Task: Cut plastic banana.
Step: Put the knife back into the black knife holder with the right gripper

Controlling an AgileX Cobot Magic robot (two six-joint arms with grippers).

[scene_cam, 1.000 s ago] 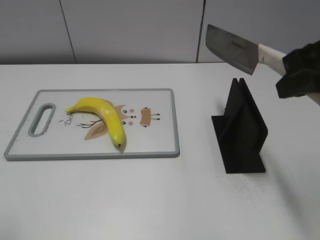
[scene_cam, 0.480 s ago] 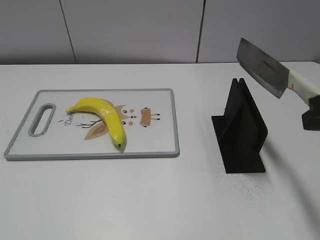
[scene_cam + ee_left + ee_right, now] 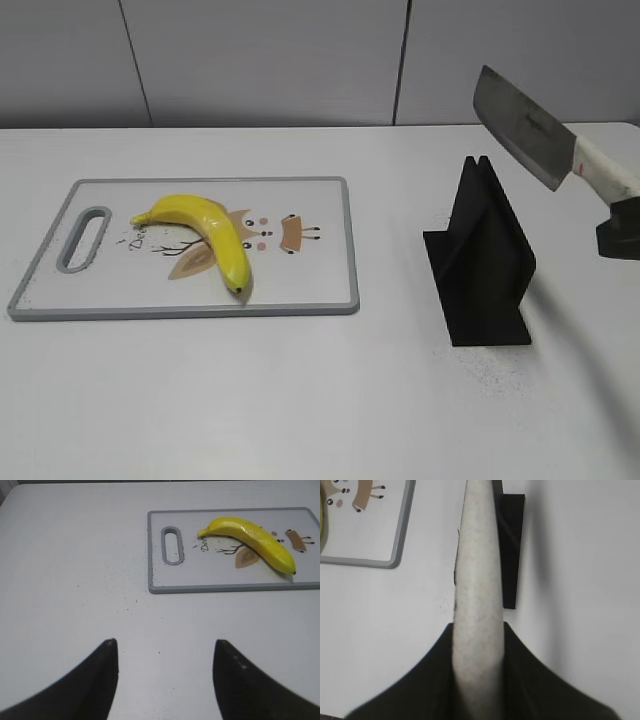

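Note:
The plastic banana [image 3: 205, 232] is glossy yellow, whole, and lies on the white cutting board [image 3: 310, 285]; it also shows in the left wrist view [image 3: 255, 540]. My right gripper [image 3: 618, 230] at the right edge is shut on the white handle of a cleaver knife [image 3: 525, 128], held in the air above the black knife stand [image 3: 485, 260], blade pointing up-left. In the right wrist view the handle [image 3: 477, 605] sits between the jaws [image 3: 477, 645]. My left gripper [image 3: 165, 647] is open and empty over bare table, near side of the board [image 3: 225, 586].
The black knife stand stands upright right of the board; it shows under the handle in the right wrist view [image 3: 511, 545]. The board has a grey rim and a handle slot [image 3: 85, 238] at its left end. Dark specks dot the white table.
The knife moved from above the stand toward the right over the last second. In the last half second it barely shifted. The banana and board have not moved.

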